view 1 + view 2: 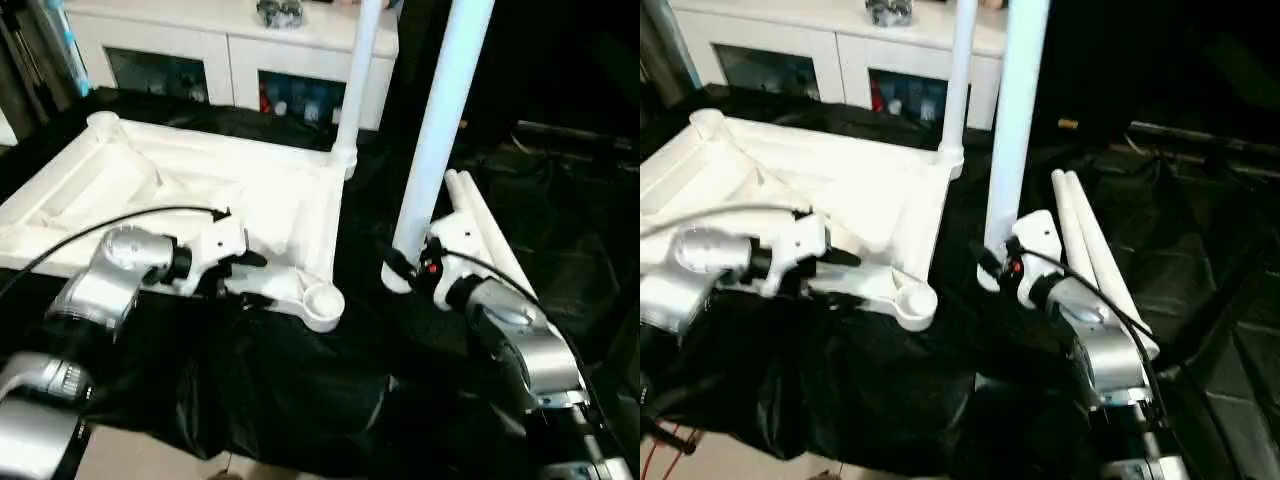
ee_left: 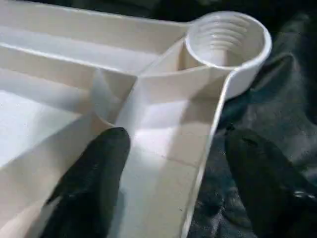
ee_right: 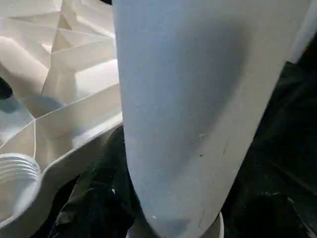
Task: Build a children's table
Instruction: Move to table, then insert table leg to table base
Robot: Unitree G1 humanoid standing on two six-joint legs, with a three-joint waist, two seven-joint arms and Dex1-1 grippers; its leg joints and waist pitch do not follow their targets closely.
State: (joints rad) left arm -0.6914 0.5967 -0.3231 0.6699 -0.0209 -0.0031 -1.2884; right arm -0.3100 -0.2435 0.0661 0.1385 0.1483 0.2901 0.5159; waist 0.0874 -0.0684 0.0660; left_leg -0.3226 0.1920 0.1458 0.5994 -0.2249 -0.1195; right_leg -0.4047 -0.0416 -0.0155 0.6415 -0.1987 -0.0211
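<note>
Black sheeting covers the work table, left pincer (image 1: 232, 268) open astride the upturned table's (image 1: 180, 190) rim closing on it, right pincer (image 1: 408, 268) gripping a leg (image 1: 445, 120) upright for the empty socket (image 1: 322, 300).

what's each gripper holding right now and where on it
The right gripper holds a white table leg upright, gripped near its bottom end. The left gripper holds nothing; its open fingers straddle the tabletop's rim beside the empty corner socket.

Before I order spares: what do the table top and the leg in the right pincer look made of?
Table top: apparently moulded white plastic, smooth and slightly glossy, with thin ribs and a threaded corner socket. Leg in the right pincer: likely the same white plastic, a smooth tube with faint scuffs.
</note>
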